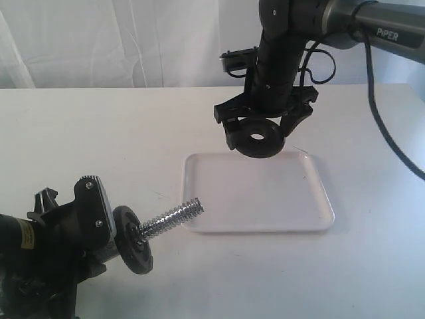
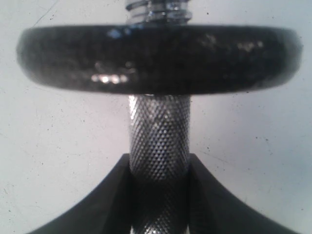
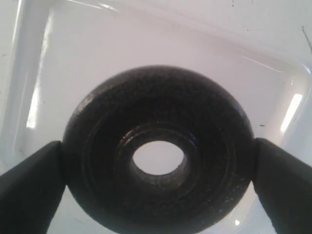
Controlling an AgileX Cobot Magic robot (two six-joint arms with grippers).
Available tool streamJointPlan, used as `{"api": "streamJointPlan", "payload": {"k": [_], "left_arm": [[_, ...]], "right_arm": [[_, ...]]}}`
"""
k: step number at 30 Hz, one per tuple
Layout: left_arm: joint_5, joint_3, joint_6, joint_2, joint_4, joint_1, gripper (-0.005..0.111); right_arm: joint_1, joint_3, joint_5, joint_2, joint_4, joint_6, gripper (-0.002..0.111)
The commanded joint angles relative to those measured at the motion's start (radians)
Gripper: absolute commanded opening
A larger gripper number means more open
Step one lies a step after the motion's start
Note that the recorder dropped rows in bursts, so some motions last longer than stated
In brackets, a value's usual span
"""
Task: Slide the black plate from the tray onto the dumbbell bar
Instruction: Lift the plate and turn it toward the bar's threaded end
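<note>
The right claw (image 1: 264, 129), spread wide, grips the black plate (image 1: 275, 144) by its rim over the tray (image 1: 265, 199), while the left claw (image 2: 159, 204) clamps the dumbbell bar (image 1: 174, 216), which carries another black disc (image 1: 133, 244).

table (image 1: 80, 146): white, matte, a few faint dark specks | backdrop (image 1: 119, 40): white creased cloth hanging behind the table's far edge | other black disc (image 1: 133, 240): on the held dumbbell bar, front left, pebbled rim catching small glints
</note>
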Motion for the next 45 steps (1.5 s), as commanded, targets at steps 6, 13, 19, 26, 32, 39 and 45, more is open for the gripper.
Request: {"api": "streamJointPlan", "payload": {"k": [6,13,19,26,32,39,45], "left_arm": [[-0.116,-0.031,-0.012,-0.032,-0.012,-0.008,0.000],[-0.116,-0.031,-0.012,-0.032,-0.012,-0.008,0.000],[-0.116,-0.031,-0.012,-0.032,-0.012,-0.008,0.000],[-0.116,-0.031,-0.012,-0.032,-0.012,-0.008,0.000],[-0.116,-0.031,-0.012,-0.032,-0.012,-0.008,0.000],[-0.116,-0.031,-0.012,-0.032,-0.012,-0.008,0.000],[-0.116,-0.031,-0.012,-0.032,-0.012,-0.008,0.000]], "right_arm": [[-0.001,0.159,-0.004,-0.210,0.093,-0.034,0.000],[-0.001,0.318,-0.004,-0.407,0.123,-0.060,0.000],[-0.001,0.469,-0.004,-0.575,0.174,-0.136,0.000],[-0.036,0.693,-0.073,-0.805,0.217,-0.153,0.000],[-0.125,0.812,-0.133,-0.907,0.269,-0.210,0.000],[-0.196,0.853,-0.134,-0.849,0.561,-0.482,0.000],[-0.199,0.853,-0.090,-0.761,0.789,-0.772,0.000]]}}
